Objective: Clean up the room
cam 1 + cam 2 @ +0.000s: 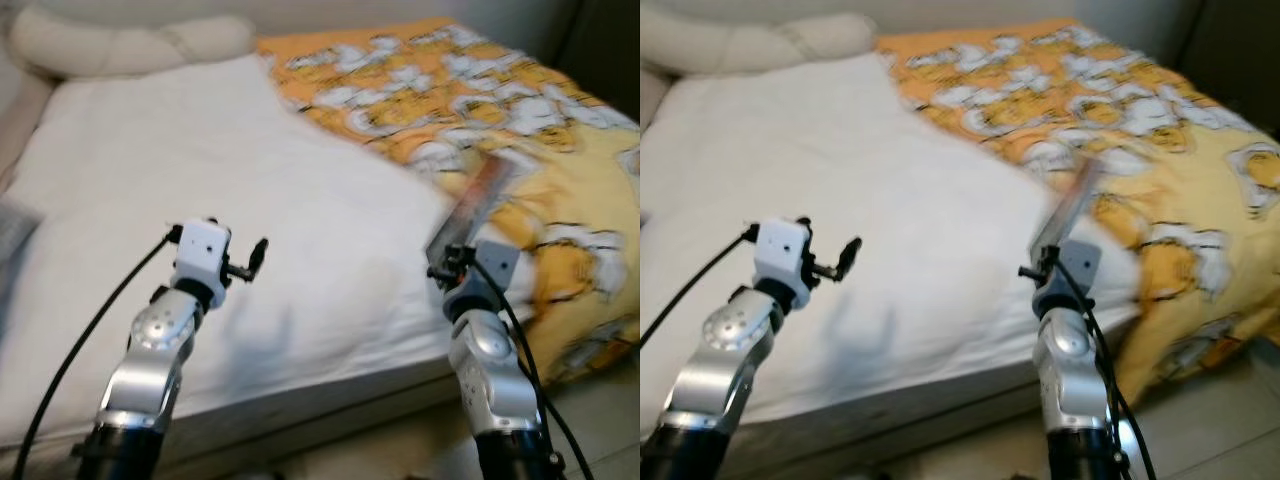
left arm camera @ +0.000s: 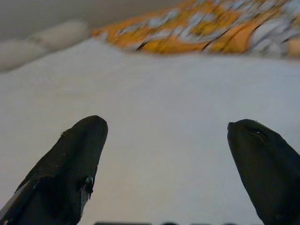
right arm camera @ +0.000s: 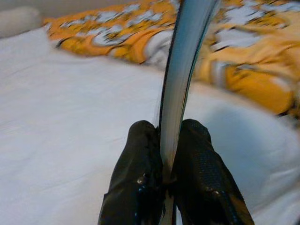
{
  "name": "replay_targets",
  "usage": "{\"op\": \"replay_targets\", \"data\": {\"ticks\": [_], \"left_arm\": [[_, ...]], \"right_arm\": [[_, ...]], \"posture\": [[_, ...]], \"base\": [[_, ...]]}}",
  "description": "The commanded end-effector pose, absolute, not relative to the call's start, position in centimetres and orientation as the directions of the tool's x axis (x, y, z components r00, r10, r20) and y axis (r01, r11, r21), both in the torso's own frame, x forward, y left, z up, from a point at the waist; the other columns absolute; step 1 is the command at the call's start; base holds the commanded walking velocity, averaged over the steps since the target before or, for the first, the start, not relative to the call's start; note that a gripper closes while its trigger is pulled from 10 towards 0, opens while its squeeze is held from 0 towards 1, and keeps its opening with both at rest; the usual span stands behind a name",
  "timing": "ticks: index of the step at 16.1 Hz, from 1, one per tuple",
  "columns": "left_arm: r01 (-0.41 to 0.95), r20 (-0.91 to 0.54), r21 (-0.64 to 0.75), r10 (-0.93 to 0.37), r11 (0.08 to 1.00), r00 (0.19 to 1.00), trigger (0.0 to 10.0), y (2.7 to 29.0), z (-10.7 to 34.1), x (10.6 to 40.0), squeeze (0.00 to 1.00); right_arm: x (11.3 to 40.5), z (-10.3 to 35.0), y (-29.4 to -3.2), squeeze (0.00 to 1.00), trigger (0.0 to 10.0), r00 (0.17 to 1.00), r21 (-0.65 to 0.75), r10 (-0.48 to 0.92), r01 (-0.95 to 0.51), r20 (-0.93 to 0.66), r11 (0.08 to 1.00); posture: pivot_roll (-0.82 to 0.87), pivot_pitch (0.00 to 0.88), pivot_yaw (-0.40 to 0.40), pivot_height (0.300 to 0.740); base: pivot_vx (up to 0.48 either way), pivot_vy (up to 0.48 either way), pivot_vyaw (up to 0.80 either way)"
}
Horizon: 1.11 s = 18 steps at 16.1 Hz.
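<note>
step: carrying a thin flat item, likely a book, off the bed [image 1: 300,230] — my guess from the grip.
right end effector [image 3: 171,140]: clamped on the book [image 3: 180,79] edge-on, above the bed's near edge beside the orange blanket [image 1: 480,90].
left end effector [image 2: 164,154]: spread wide, empty, over the white sheet.
next: needs a drop-off spot.
writing: none legible, blurred.

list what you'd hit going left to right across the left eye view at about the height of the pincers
left pincer, fingers apart over the white sheet → right pincer closed on a thin flat item, seen edge-on in the right wrist view → orange patterned blanket
</note>
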<state>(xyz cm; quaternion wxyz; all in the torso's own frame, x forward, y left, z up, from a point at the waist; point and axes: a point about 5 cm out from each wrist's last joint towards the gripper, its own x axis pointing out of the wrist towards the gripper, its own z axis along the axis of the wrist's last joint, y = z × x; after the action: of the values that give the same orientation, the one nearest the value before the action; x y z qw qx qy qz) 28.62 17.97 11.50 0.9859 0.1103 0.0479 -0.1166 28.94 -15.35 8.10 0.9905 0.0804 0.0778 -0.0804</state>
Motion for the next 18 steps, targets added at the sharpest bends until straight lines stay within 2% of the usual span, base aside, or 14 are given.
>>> {"op": "replay_targets", "data": {"ticks": [1,13,18], "left_arm": [[0.233,-0.106,0.216,-0.214,0.948,0.971,10.0,18.12,11.95,28.88,0.0],[0.227,-0.101,0.211,-0.21,0.951,0.973,10.0,17.98,11.94,28.91,0.0],[0.196,-0.07,0.215,-0.185,0.957,0.98,10.0,17.81,12.39,29.19,0.0]], "right_arm": [[29.39,9.2,-14.57,0.0,10.0,0.987,0.151,-0.115,0.132,-0.113,0.98],[29.62,9.19,-14.35,0.0,10.0,0.989,0.147,-0.094,0.11,-0.115,0.983],[30.09,9.56,-13.84,0.0,10.0,0.994,0.129,-0.026,0.04,-0.104,0.991]], "posture": [[0.08,0.0,0.028,0.74],[0.09,0.0,0.019,0.74],[0.09,0.0,0.018,0.74]], "base": [[0.0,0.39,0.0],[0.0,0.392,0.0],[0.0,0.0,0.0]]}}
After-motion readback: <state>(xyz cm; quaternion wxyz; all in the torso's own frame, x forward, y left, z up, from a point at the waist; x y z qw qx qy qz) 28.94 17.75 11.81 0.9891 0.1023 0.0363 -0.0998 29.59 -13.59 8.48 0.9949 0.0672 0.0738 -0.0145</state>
